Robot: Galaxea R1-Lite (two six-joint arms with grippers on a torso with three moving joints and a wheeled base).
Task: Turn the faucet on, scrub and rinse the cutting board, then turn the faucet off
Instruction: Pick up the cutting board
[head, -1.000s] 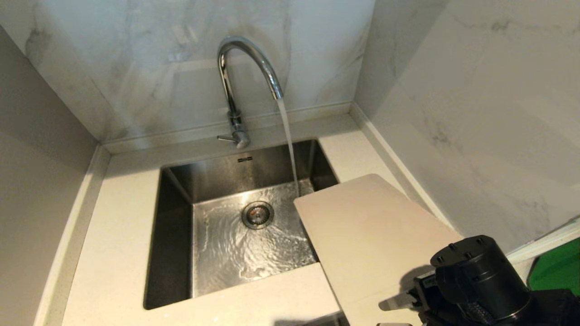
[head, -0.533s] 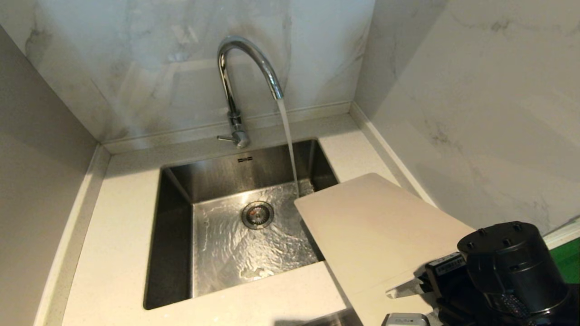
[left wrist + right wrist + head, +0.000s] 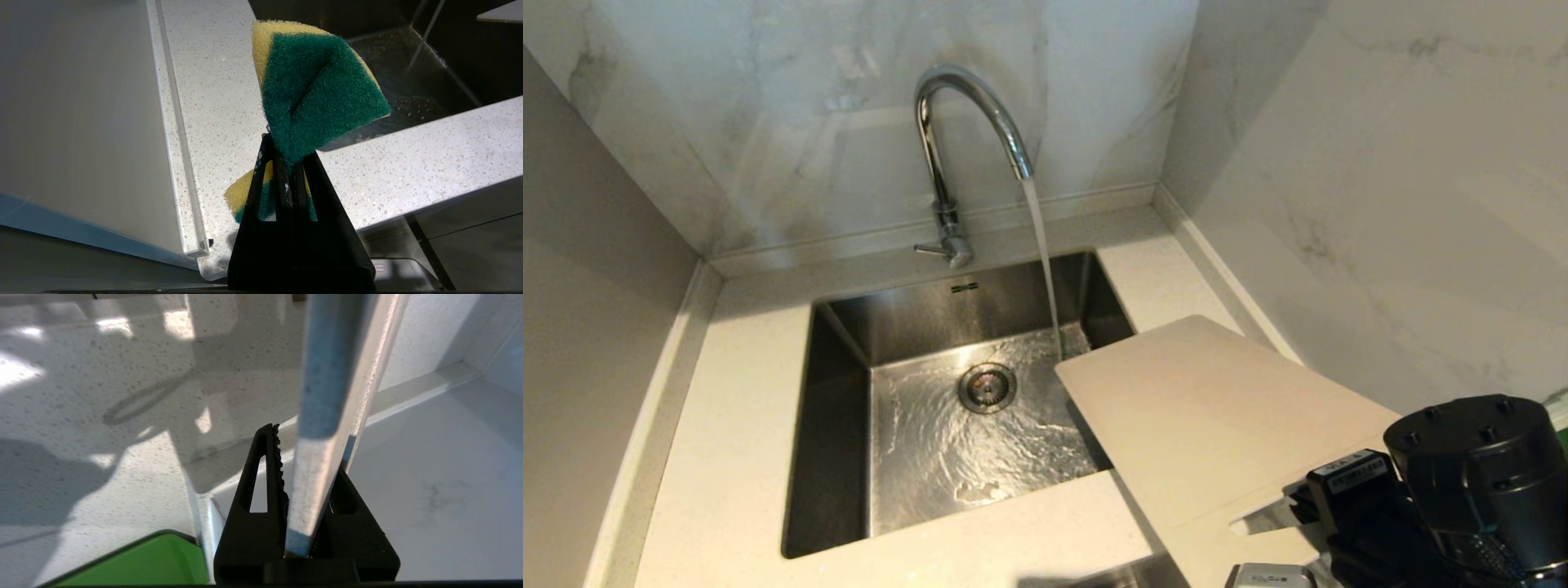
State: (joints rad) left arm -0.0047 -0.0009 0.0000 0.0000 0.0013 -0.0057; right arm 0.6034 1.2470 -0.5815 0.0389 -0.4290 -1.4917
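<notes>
While faucet (image 3: 968,139) runs, right gripper (image 3: 304,498) pinching cutting board (image 3: 1201,416) edge: swing far corner left under stream; left gripper (image 3: 286,163) clamps sponge (image 3: 318,90), ready.

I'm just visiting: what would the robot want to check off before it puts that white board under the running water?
1. Water running from the faucet: ok.
2. Right gripper shut on the cutting board edge: ok.
3. Left gripper shut on the sponge: ok.
4. Board under the stream: not ok; its corner sits just beside the stream.
5. Sink basin free beneath the stream: ok, only water and the drain show.
6. Board surface already wet: cannot tell.
</notes>
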